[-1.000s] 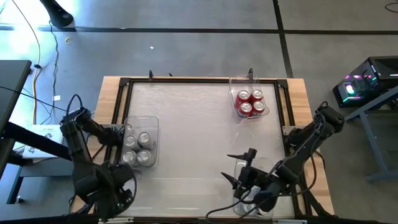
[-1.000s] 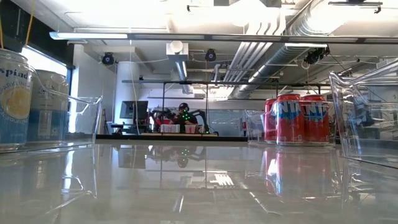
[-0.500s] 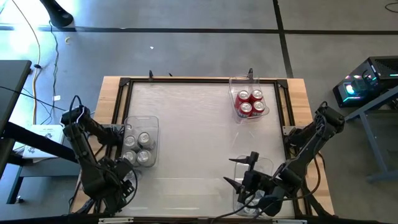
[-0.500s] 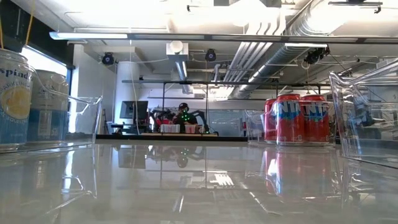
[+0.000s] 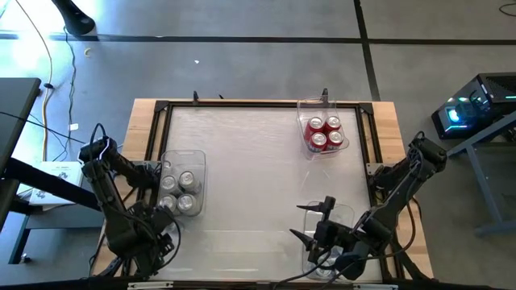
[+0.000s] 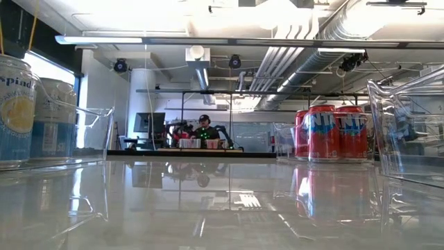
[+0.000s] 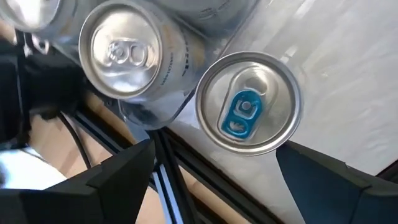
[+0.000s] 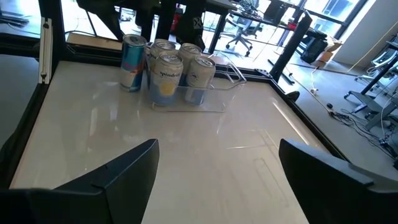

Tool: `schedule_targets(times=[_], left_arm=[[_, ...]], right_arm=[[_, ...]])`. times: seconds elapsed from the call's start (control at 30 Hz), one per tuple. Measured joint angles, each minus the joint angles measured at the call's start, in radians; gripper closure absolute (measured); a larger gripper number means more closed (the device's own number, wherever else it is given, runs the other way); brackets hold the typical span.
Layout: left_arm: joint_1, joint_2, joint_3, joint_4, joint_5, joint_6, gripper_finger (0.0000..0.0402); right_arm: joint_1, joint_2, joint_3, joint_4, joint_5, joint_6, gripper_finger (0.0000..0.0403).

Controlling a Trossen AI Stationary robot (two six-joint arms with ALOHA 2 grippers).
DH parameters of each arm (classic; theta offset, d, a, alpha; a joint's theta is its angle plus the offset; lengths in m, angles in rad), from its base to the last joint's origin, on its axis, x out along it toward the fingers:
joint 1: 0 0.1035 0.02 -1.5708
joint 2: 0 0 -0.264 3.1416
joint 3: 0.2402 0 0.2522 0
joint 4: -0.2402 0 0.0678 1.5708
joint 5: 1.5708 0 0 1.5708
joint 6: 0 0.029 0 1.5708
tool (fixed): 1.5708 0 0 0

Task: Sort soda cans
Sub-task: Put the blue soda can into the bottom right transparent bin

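Left gripper (image 5: 165,227) hangs spread over a blue-tab can (image 7: 249,102) standing outside the silver cans' bin (image 5: 182,155) at 8 o'clock. Right gripper (image 5: 313,221) is spread too, at 5. Red cans (image 5: 324,133) sit at 1.

At the left edge of the low view, the pale blue-and-yellow metal can (image 6: 15,111) carries the letters "spind". The red metal cans (image 6: 331,132) at right centre show large white letters "NT". In the right wrist view, a pale can (image 8: 164,79) reads "spindrift", barely legible.
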Motion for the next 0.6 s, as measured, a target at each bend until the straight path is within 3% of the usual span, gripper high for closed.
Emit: schedule_targets(times=[0.6], left_arm=[[-0.057, 0.001, 0.0, 0.01, -0.224, 0.313, 0.0073]], right_arm=[[0.0, 0.0, 0.0, 0.0, 0.0, 0.017, 0.0075]])
